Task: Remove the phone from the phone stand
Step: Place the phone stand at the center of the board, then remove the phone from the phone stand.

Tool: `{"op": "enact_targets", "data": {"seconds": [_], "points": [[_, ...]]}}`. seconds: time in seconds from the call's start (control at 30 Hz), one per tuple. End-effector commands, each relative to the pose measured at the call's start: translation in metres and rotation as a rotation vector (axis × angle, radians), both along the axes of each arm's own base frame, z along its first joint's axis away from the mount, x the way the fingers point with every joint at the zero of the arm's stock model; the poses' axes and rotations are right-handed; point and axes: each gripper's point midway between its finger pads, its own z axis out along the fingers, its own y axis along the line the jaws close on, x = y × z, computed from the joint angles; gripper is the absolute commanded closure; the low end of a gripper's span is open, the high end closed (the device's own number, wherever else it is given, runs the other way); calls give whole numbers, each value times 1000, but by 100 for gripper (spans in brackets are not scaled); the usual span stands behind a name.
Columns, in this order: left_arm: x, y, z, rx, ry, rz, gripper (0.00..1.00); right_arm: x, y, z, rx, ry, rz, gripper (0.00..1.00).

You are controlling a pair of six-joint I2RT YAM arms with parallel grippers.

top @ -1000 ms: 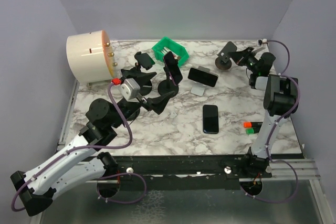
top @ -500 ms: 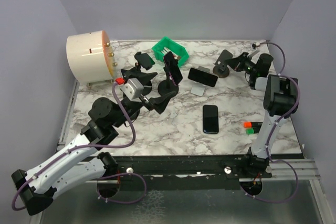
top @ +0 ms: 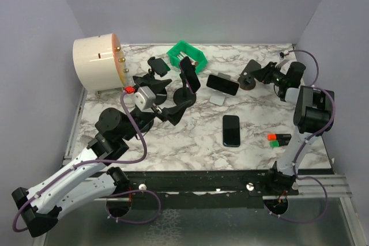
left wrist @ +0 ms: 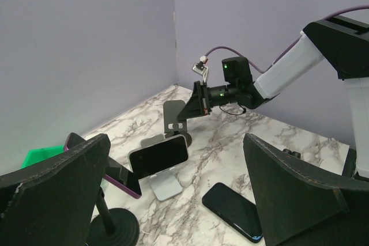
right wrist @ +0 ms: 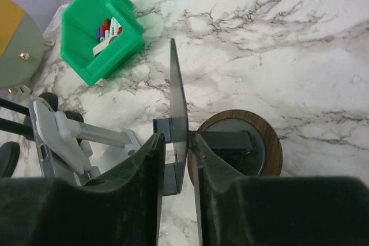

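Observation:
A phone in a white case (top: 223, 83) leans on a silver stand (top: 218, 97) at mid-table; it also shows in the left wrist view (left wrist: 158, 155). A purple-cased phone (top: 189, 73) sits on a black pole stand just left of it. My left gripper (top: 172, 97) is wide open and empty, near the pole stand, its jaws facing the white-cased phone. My right gripper (top: 262, 74) is opening around the upright plate of an empty wood-based stand (top: 249, 81), right of the silver stand. In the right wrist view, my right gripper (right wrist: 177, 142) has its fingers on either side of that plate (right wrist: 179, 96).
A black phone (top: 231, 130) lies flat in front of the silver stand. A green bin (top: 187, 56) of small items and a small black stand (top: 157, 64) are at the back. A white drum (top: 98, 61) stands back left. Orange and green markers (top: 278, 139) lie at the right.
My right gripper has carried the wood-based stand from the back right nearer. The left arm has barely moved.

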Motion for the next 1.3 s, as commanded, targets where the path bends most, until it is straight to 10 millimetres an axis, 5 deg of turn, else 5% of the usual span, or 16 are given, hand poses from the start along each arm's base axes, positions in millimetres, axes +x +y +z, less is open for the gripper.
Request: {"op": "enact_targets", "data": {"seconds": [0.0,0.2,0.33,0.43,0.57,0.67,0.77,0.9,1.13,1.27], "points": [[-2,0,-1,2,1,-8,1,-9,-6,-5,-25,35,-16,59],[-3,0,1,-1,-2,-13,1,-5,-25,15,-73,15,-148,31],[-4,1,3,-4,-7,-14,1,-1,-74,56,-97,-15,-502,22],[-4,2,3,-8,-8,-11,1,-5,-88,98,-93,-55,-644,21],[-4,2,4,-8,-8,-12,1,-13,-37,154,-282,-150,-699,22],[-4,1,2,-6,-6,-13,1,-33,25,181,-345,-221,-624,22],[-2,0,-2,-1,2,-6,1,-57,57,179,-292,-193,-525,22],[1,-4,-8,13,15,-6,1,-84,76,151,-231,-140,-410,21],[1,-11,-14,30,28,-22,1,-123,93,104,-52,-111,-269,20],[1,-13,-16,35,31,-26,1,-131,83,85,70,-87,-277,21]]}}
